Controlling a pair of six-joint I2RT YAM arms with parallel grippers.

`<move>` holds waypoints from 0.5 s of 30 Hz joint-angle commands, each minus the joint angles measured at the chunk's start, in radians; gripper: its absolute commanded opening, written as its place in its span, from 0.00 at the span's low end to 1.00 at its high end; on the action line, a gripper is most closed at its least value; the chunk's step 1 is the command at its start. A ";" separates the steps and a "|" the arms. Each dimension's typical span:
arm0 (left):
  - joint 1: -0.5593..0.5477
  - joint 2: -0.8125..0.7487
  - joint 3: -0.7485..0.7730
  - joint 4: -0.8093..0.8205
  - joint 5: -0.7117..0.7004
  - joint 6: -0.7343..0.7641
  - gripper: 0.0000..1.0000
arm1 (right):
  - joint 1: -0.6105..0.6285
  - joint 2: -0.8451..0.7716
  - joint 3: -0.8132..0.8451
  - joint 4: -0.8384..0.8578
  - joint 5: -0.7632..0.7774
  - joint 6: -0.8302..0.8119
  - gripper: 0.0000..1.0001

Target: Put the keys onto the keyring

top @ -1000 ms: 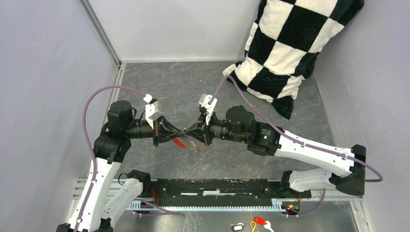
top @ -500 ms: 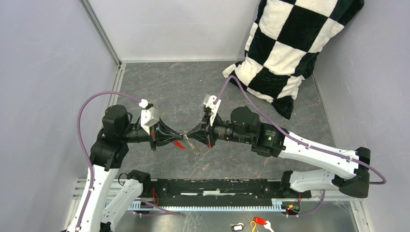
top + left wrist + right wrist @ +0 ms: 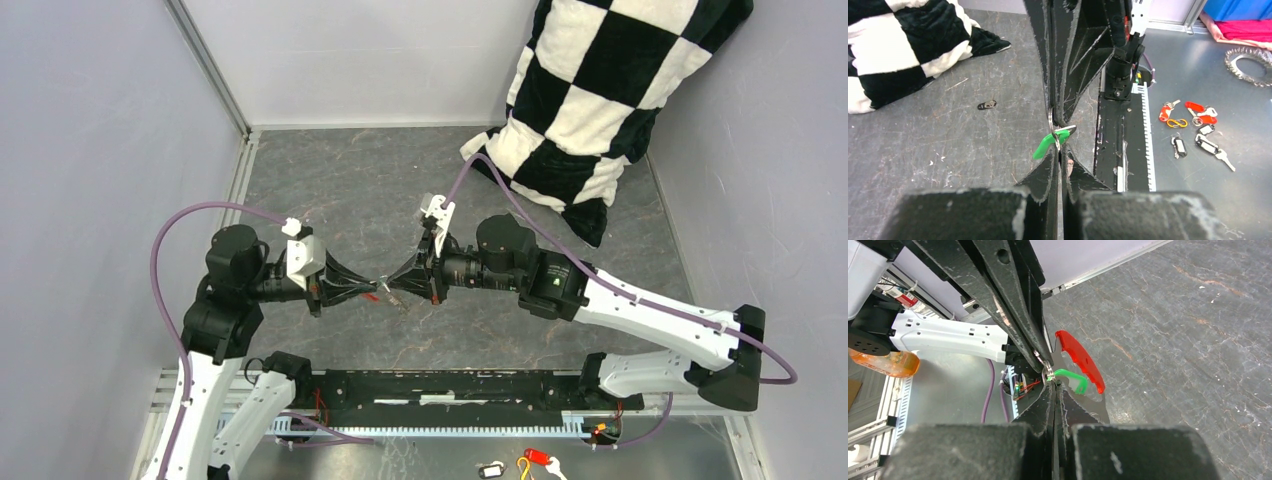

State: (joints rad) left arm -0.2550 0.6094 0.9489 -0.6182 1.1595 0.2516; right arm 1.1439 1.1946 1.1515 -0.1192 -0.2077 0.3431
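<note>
Now threading: keys and ring held up between two arms

Closest to the wrist cameras, the left jaws and the right jaws are both clenched and meet tip to tip, high above the counter [image 3: 360, 180]. At the meeting point sits the keyring [image 3: 1048, 374], a thin chain of small wire loops. Each pair of jaws seems to pinch a part of it, but which loop is too small to tell. The green key [image 3: 1044, 146] hangs from the ring just at the tips. The red key [image 3: 1080, 361] hangs beside it, so I judge that these two are already on. The dark metal key I cannot place with certainty. A small dark thing [image 3: 987, 105] lies on the counter near the pillow [image 3: 600, 90], and it may be that key.

So the step in hand is the threading itself. The next move, in my view, calls for very small and slow motion. One side must hold the ring firm while the other lets go to fetch what is missing. A careless release could drop the whole bunch.

The counter is a dark grey, marble-like sheet with scratches and crumbs. At its near edge a black rail [image 3: 450, 385] runs across, and in front of it, on a metal ledge [image 3: 420, 450], lie spare tags [image 3: 537, 458]. Farther back the black-and-white checkered pillow leans in the right corner, and plain pale walls [image 3: 380, 50] close the space.
</note>
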 commanded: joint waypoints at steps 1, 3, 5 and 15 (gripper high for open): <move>-0.003 -0.036 0.004 0.008 0.105 0.062 0.02 | -0.051 0.028 0.037 -0.051 0.019 0.001 0.00; -0.003 -0.045 0.002 0.008 0.108 0.075 0.02 | -0.059 0.045 0.052 -0.072 0.001 0.005 0.00; -0.003 -0.049 0.002 0.008 0.112 0.082 0.02 | -0.066 0.056 0.059 -0.083 -0.012 0.007 0.00; -0.003 -0.044 -0.010 0.008 0.115 0.089 0.02 | -0.069 0.105 0.109 -0.036 -0.130 0.020 0.00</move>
State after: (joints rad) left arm -0.2527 0.5739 0.9337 -0.6258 1.1763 0.3092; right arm 1.0966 1.2724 1.2083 -0.1825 -0.3305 0.3630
